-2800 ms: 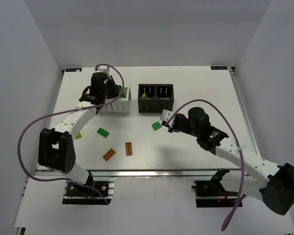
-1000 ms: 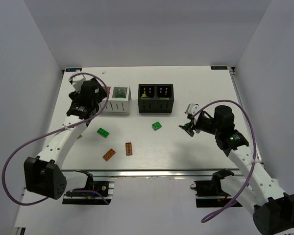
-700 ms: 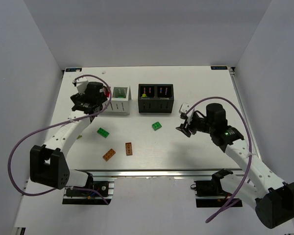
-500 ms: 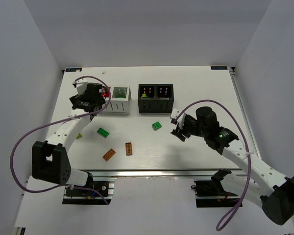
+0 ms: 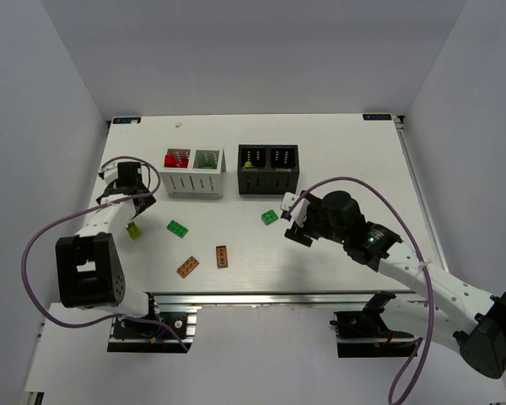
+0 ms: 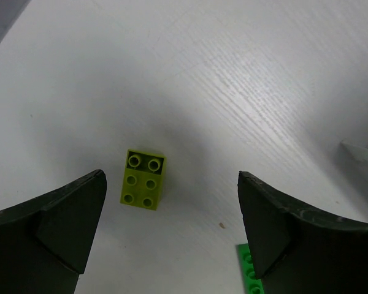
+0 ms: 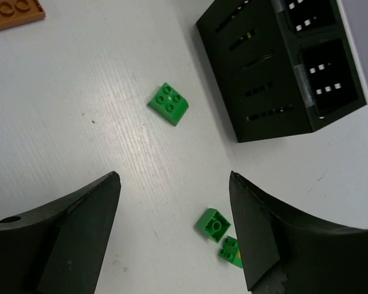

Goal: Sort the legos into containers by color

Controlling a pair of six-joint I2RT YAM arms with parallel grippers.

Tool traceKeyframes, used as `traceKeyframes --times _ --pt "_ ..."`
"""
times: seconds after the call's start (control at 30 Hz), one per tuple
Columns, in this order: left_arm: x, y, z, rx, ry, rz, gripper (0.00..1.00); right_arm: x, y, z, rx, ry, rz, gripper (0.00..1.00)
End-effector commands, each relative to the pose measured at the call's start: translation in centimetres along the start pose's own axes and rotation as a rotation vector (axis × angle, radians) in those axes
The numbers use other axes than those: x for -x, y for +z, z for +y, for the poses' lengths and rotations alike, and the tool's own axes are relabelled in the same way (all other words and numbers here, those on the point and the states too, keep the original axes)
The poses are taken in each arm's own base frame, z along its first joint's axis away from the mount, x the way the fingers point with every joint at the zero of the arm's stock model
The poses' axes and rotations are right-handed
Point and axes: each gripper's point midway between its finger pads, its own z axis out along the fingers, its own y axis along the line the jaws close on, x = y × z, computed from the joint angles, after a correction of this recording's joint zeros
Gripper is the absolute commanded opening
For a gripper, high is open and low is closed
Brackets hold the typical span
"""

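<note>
Lego [image 6: 143, 179] in yellow-green beneath spread left jaws, right jaws spread

L wrist: green brick [image 6: 250, 273] cut by bottom edge, only a studded corner shows; white container [image 6: 363, 154] just a sliver at R edge
R wrist: brown-orange brick [image 7: 11, 11] cut by top edge; black container [image 7: 251, 79] runs off top; small green piece [image 7: 230, 250] partly behind R gripper [image 7: 173, 184]
Top view: what lies inside black container too small to tell

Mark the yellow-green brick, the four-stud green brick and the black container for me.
yellow-green brick [image 6: 143, 179]: left wrist view, studded top.
four-stud green brick [image 7: 169, 103]: right wrist view, studded top.
black container [image 5: 268, 182]: top view, front wall.
</note>
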Motion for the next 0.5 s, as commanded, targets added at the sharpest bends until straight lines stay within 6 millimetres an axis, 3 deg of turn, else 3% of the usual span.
traceKeyframes --times 0.0,0.27,0.47 --pt "-1.0 0.8 0.2 -0.004 0.021 0.051 0.97 2.7 -0.9 -2.9 -0.145 -0.046 -0.067 0.77" --pt "-3.8 2.5 1.0 0.049 0.091 0.15 0.98 2.0 -0.4 -3.7 -0.206 -0.049 -0.018 0.81" --pt "-5.1 3.4 1.2 0.067 0.114 0.198 0.89 1.8 -0.7 -4.5 -0.249 -0.046 -0.006 0.83"
